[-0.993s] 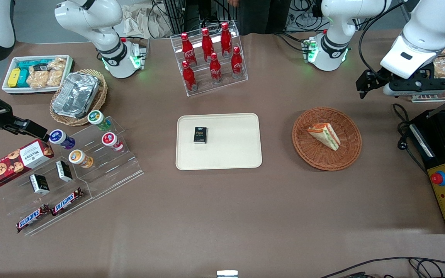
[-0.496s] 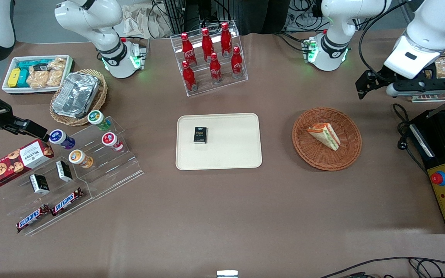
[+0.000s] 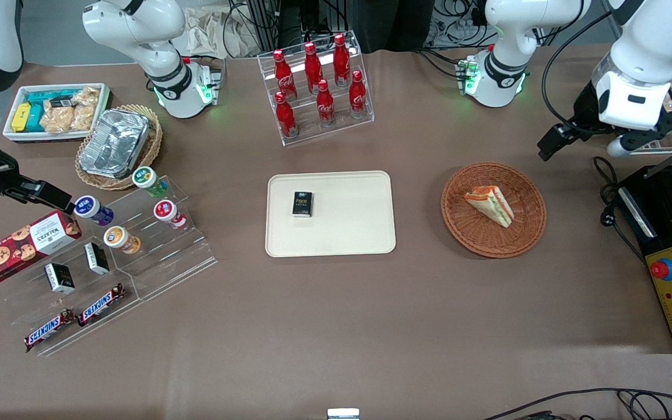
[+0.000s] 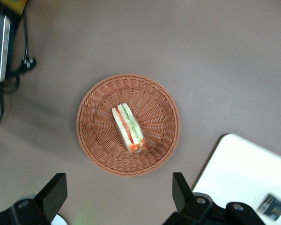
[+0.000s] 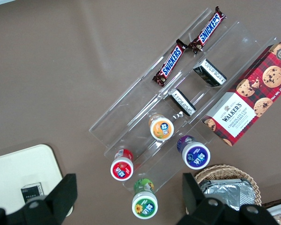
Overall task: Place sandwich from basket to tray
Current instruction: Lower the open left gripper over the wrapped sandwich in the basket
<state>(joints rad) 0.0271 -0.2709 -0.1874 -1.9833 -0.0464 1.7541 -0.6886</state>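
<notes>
One sandwich (image 3: 490,204) is lying on its side in the basket (image 3: 531,224), near the middle, filling layers showing as orange-red and green stripes. Basket is sitting on the brown table (image 3: 336,326) at about 3 o'clock from the tray (image 3: 359,233), well apart from it.

Gripper (image 4: 118,197) is hanging high above the table, off the basket rim, toward the working arm's end; from the front camera it is sitting at roughly 1 o'clock from the basket. Wrist camera is looking straight down: both fingers (image 4: 54,192) are standing spread wide, nothing between them, touching nothing. Sandwich is showing clear of both fingers in that view.

Tray is carrying one small black packet (image 3: 302,204) a little left of and just above its middle; the remaining surface is showing bare cream. Sandwich is not yet on the tray.
</notes>
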